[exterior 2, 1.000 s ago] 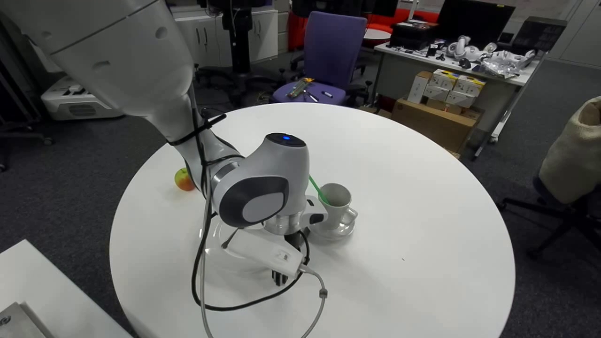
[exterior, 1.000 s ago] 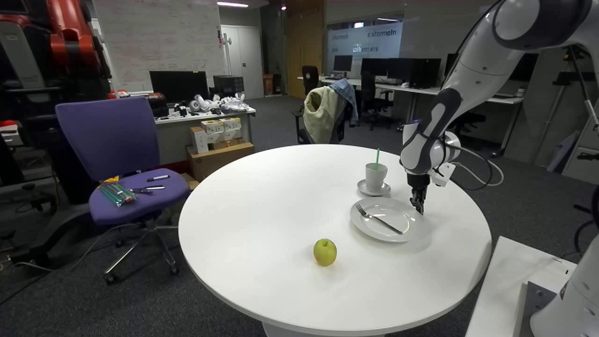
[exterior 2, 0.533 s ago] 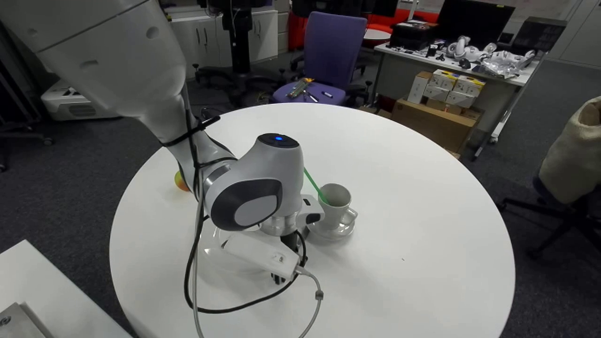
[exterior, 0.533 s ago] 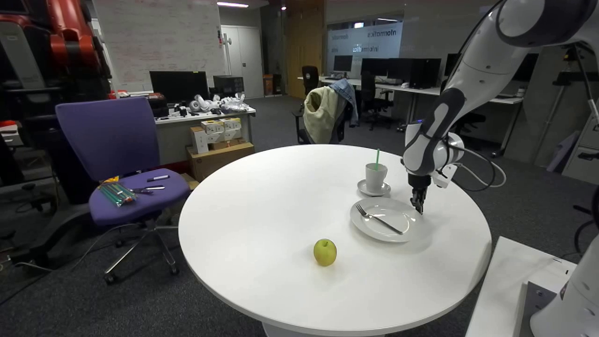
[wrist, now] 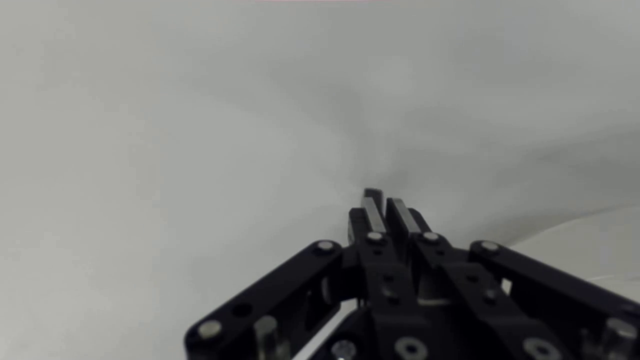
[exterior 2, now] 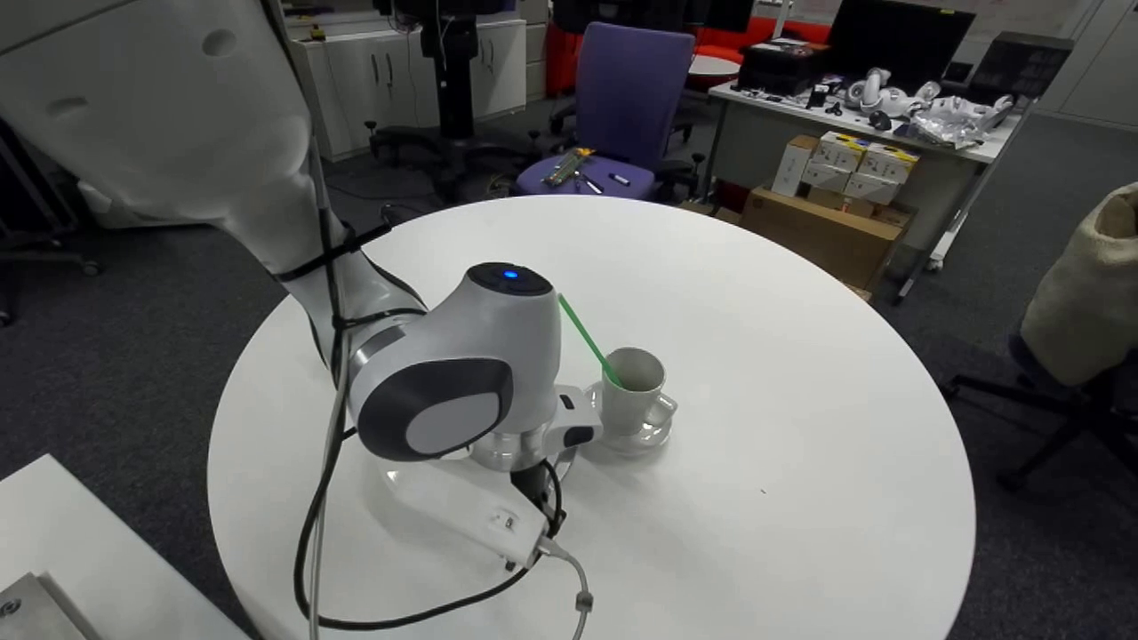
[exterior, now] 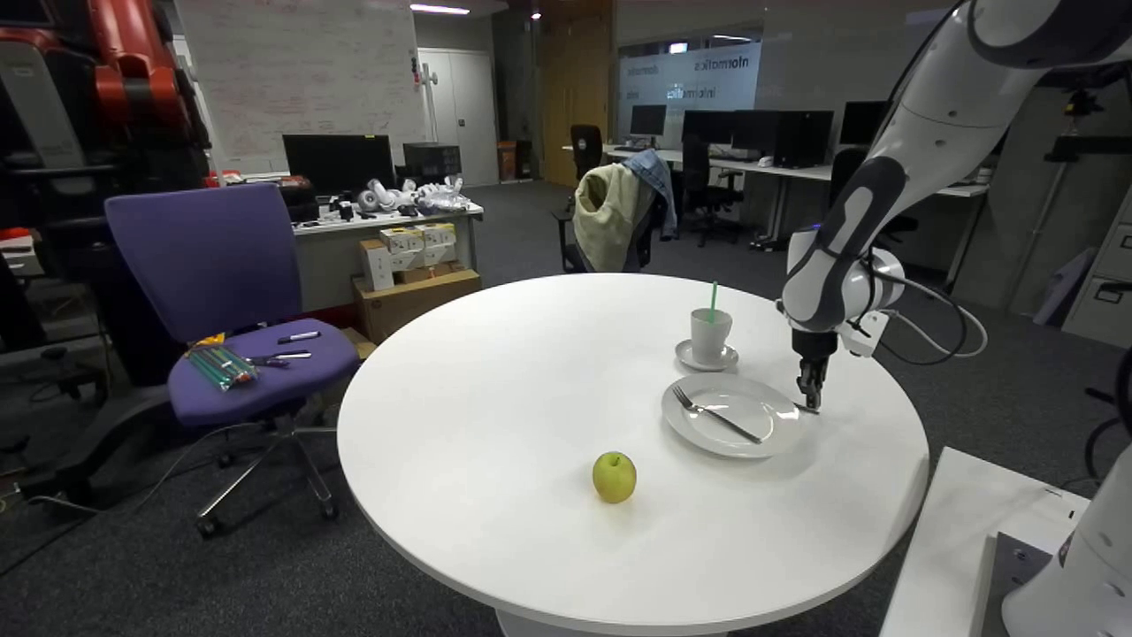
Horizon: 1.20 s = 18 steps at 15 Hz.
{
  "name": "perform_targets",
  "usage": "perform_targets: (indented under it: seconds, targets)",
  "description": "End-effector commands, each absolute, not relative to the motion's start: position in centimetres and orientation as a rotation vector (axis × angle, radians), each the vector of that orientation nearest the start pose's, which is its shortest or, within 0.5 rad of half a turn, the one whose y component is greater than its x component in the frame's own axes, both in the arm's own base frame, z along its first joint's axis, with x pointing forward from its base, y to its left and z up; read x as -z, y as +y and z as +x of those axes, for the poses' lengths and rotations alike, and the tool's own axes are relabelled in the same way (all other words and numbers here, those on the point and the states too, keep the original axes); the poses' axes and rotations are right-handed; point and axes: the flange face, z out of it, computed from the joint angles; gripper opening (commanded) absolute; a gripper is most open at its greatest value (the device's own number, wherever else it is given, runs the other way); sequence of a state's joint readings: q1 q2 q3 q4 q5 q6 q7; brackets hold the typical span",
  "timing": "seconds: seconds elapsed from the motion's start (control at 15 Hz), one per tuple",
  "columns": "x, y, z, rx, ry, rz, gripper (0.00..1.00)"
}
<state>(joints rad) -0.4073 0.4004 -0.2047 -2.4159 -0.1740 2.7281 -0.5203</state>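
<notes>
Clearance grows between my slim black metal fingers (exterior: pixel 809 380) and the round, glossy white plate (exterior: pixel 741 396). Half a second ago my tips stood right at its right rim in an exterior view; now they are a little farther right and nearer, low over the round white bench (exterior: pixel 495 425). With them comes a thin dark strip (exterior: pixel 806 409), showing at my tips just beside the plate. In the wrist view my pads (wrist: pixel 374 215) are drawn together to a narrow slit with a blunt dark end poking past them, so I judge that I have the strip pinched. Most of it is hidden; I can't make out what it is, or whether it touches bench or rim.

For the work in hand, this means that only the strip seems to travel with me. The plate sits where it was, the silver metal fork (exterior: pixel 727 422) lying diagonally on it. The white cup (exterior: pixel 710 334) with its straight green straw (exterior: pixel 713 296) stands undisturbed on its small white saucer (exterior: pixel 684 355), far of the plate. The round yellow-green apple (exterior: pixel 614 478) rests near left; in an exterior view my white jointed arm (exterior 2: pixel 240 169) now hides it.
</notes>
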Motion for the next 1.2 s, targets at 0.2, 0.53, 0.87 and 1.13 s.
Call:
perform_targets:
  seconds: [0.2, 0.53, 0.87, 1.13]
  targets:
    - [-17.9, -27.8, 35.5, -0.138, -0.181, -3.218, 0.03]
    - [-18.7, -27.8, 35.2, -0.107, -0.181, -3.231, 0.51]
    - [-18.2, -28.3, 36.7, -0.102, -0.184, -3.227, 0.87]
    - [-17.9, -28.3, 38.0, -0.087, -0.195, -3.228, 0.94]
